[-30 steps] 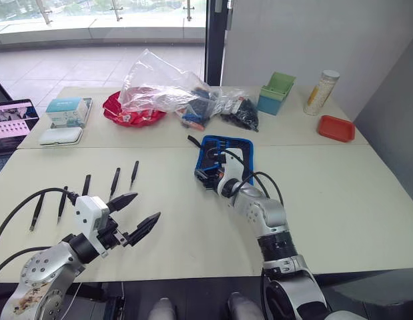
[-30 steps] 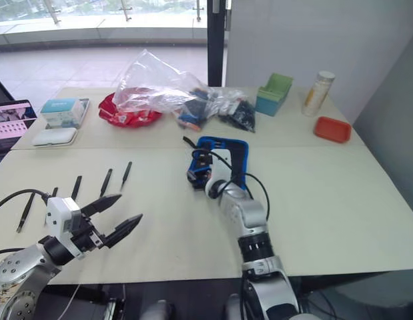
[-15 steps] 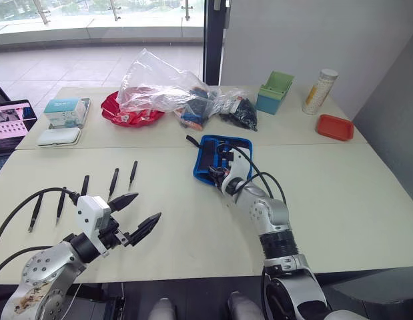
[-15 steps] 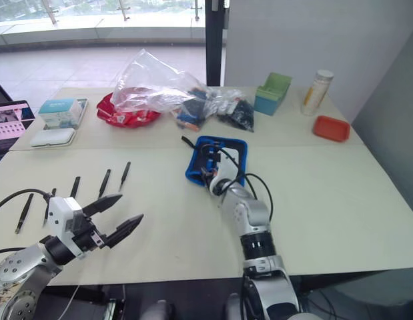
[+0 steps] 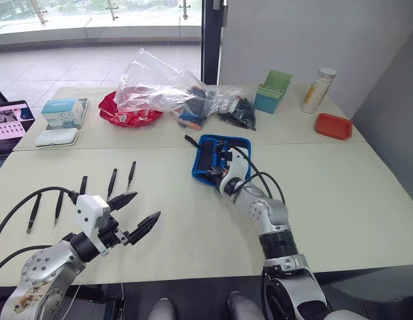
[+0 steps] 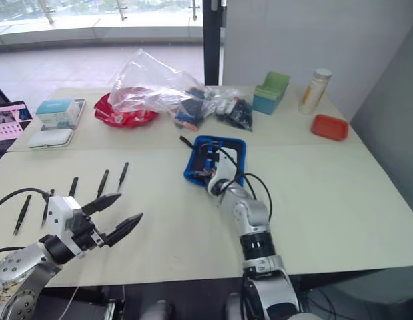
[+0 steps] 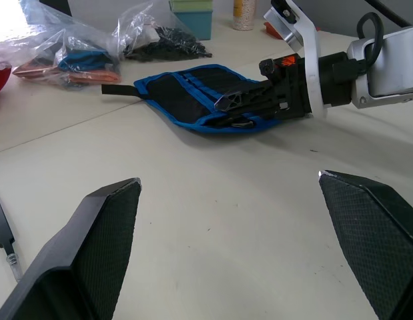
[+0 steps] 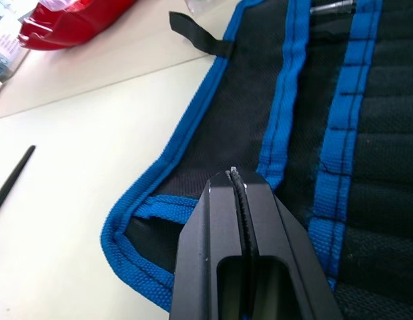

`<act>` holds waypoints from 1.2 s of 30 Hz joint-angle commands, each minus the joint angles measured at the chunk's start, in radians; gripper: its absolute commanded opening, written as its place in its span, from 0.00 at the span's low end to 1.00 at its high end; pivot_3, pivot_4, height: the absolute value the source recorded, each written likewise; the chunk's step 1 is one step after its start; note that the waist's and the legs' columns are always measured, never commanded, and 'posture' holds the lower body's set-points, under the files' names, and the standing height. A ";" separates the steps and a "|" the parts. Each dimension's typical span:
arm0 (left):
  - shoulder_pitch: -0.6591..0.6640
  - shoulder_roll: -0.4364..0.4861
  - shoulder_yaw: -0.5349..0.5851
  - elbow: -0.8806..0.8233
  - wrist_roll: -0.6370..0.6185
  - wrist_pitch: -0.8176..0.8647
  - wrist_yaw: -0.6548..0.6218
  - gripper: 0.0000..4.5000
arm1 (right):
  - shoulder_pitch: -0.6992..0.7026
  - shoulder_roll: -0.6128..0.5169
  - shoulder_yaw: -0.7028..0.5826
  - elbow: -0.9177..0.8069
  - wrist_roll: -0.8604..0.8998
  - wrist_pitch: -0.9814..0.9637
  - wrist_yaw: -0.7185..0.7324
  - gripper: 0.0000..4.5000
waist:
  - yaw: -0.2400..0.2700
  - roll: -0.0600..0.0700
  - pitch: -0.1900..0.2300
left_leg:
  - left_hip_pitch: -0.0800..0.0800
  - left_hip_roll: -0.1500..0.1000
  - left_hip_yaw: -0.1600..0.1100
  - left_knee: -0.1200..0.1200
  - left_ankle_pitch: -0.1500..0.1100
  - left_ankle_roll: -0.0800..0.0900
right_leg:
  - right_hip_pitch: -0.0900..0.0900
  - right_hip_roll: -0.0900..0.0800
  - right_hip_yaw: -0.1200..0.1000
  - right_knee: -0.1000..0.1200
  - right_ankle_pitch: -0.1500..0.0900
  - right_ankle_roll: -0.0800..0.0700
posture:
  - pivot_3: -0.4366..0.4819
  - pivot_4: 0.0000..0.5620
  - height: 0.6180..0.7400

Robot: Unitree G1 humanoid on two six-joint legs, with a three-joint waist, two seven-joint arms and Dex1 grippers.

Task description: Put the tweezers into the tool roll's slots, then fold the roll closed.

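At the middle of the bench [image 5: 193,220] we had the tool roll [image 5: 221,159] lying open and flat, with our right pincer [image 8: 237,179] pressed together over its near blue edge, gripping nothing that we could see. The five tweezers [image 5: 84,185] lay loose in a row well to the left, none yet in the slots [image 8: 386,133], so we judged the loading step barely begun. Our left pincer [image 5: 138,213] hung spread wide and empty just beside them; next it would need to close on one tweezer and carry it over.

The right claw [image 5: 219,175] and its arm cover part of the tool roll [image 5: 207,160].
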 commanded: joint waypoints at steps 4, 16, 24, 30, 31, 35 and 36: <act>0.000 0.003 0.018 -0.013 -0.014 0.006 0.007 1.00 | 0.035 0.091 -0.018 -0.236 0.156 0.159 -0.010 0.25 | -0.005 0.000 0.000 | -0.007 0.000 0.000 0.000 0.000 0.000 | -0.008 0.000 0.000 0.002 0.000 0.000 | 0.48 0.27 1.00; 0.011 0.000 0.019 -0.001 -0.015 0.006 0.006 1.00 | 0.038 0.173 -0.205 -0.196 0.441 0.277 -0.227 0.56 | -0.008 0.000 0.000 | -0.008 0.000 -0.001 0.000 0.000 0.000 | -0.008 0.000 0.000 0.002 0.000 0.000 | 0.48 0.27 1.00; 0.014 -0.007 0.019 0.003 -0.014 -0.002 0.008 1.00 | 0.035 0.177 -0.188 -0.127 0.563 0.267 -0.300 0.56 | -0.009 0.001 0.000 | -0.008 0.000 -0.001 0.000 0.000 0.000 | -0.008 0.001 0.000 0.001 0.000 0.000 | 0.48 0.27 1.00; 0.022 -0.014 0.018 0.004 -0.011 -0.009 0.008 1.00 | -0.005 0.170 -0.158 -0.045 0.560 0.198 -0.296 0.56 | -0.009 0.001 0.000 | -0.008 0.000 -0.001 0.000 0.000 0.000 | -0.008 0.001 0.000 0.001 0.000 0.000 | 0.48 0.27 1.00; 0.023 -0.016 0.018 0.003 -0.010 -0.010 0.009 1.00 | -0.013 0.168 -0.154 -0.029 0.555 0.180 -0.289 0.56 | -0.009 0.001 0.000 | -0.008 0.000 -0.001 0.000 0.000 0.000 | -0.008 0.001 0.000 0.001 0.000 0.000 | 0.48 0.27 1.00; 0.028 -0.017 0.021 0.001 -0.012 -0.012 0.007 1.00 | -0.032 0.169 -0.152 0.012 0.561 0.122 -0.285 0.56 | -0.009 0.001 0.000 | -0.007 0.000 -0.001 0.000 0.000 0.000 | -0.007 0.001 0.000 0.001 0.000 0.000 | 0.48 0.27 1.00; 0.030 -0.016 0.022 0.001 -0.012 -0.013 0.006 1.00 | -0.037 0.168 -0.150 0.021 0.561 0.110 -0.285 0.56 | -0.009 0.001 0.000 | -0.007 0.000 -0.001 0.000 0.000 0.000 | -0.007 0.001 0.000 0.001 0.000 0.000 | 0.48 0.27 1.00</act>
